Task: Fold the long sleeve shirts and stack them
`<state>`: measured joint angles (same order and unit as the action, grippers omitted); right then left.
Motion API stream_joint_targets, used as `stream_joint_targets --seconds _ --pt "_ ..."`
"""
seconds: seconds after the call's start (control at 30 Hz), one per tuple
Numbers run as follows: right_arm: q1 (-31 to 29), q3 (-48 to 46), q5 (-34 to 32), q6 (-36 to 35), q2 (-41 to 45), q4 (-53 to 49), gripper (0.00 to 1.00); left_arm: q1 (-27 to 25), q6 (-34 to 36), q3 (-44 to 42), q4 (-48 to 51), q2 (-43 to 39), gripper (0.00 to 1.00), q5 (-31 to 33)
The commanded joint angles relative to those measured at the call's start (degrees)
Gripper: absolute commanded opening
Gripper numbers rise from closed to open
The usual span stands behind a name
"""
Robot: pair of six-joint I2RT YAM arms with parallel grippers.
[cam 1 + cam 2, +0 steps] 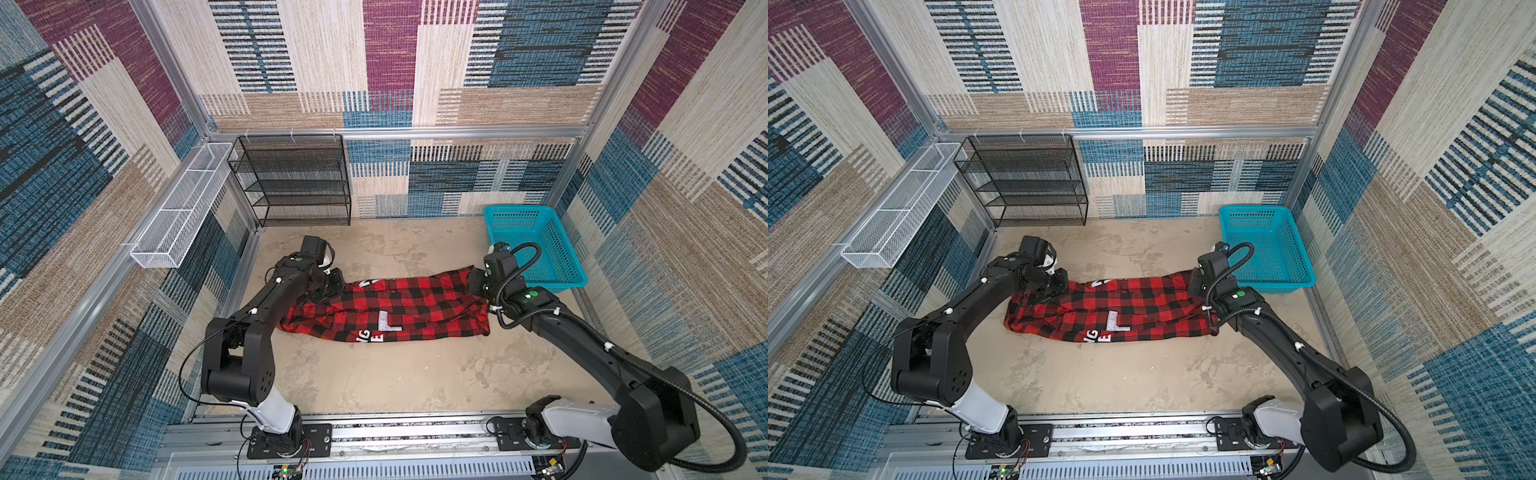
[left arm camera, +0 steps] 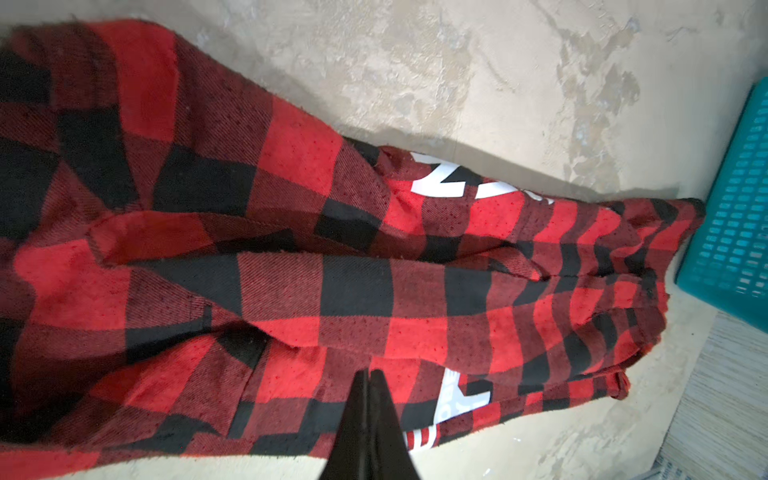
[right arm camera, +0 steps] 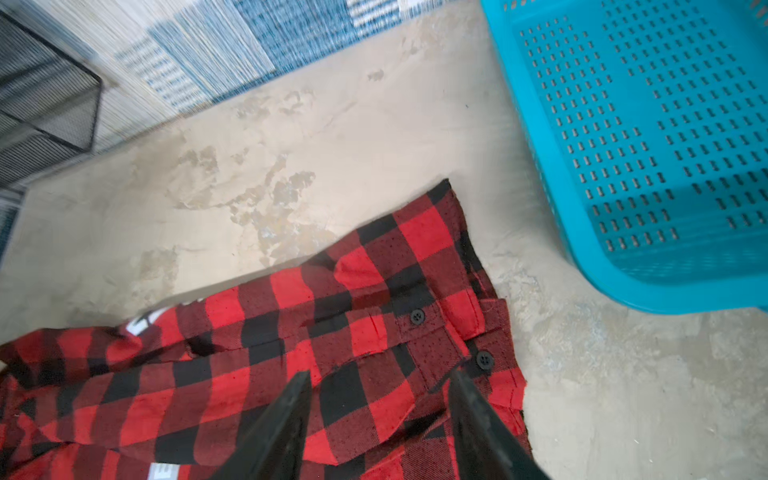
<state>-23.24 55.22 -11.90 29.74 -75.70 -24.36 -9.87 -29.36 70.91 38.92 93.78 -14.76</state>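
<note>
The shirt (image 1: 395, 307) lies in 1 long rumpled band across the middle of the surface (image 1: 374, 374); its white lettering (image 1: 388, 322) is folded and I can't read it; in both top views its 2 ends are partly hidden from me; the left end effector (image 2: 369, 374) is pressed together over the cloth, and I cannot tell if it pinches any; the right end effector (image 3: 380, 374) is spread above the buttoned end, near the teal basket (image 1: 536, 249).
</note>
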Motion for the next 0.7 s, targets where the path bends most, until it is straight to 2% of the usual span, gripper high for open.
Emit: stream_joint_targets --seconds 0.0,0.07,0.3,0.5,0.6,0.67 --pt "-0.13 4.54 1.98 -4.39 -7.61 -3.17 0.53 0.11 0.57 1.31 1.77 1.07 0.00 -0.04" --pt "0.37 6.97 1.62 -5.81 -11.87 -3.24 0.52 0.11 0.79 1.59 1.94 1.65 0.00 -0.09" --pt "4.23 11.39 6.60 -10.54 -23.83 -2.58 0.50 0.12 1.92 4.41 3.79 5.26 0.00 1.30" --pt "5.33 10.68 9.16 -12.54 -29.65 0.22 0.50 0.12 2.21 6.36 4.31 9.11 0.00 2.02" --pt "5.49 10.43 9.93 -12.86 -30.88 1.98 0.44 0.11 2.29 6.13 4.30 10.35 0.00 2.49" --pt "5.49 10.43 9.88 -12.99 -31.41 2.39 0.34 0.11 2.47 5.71 4.27 10.88 0.00 2.97"
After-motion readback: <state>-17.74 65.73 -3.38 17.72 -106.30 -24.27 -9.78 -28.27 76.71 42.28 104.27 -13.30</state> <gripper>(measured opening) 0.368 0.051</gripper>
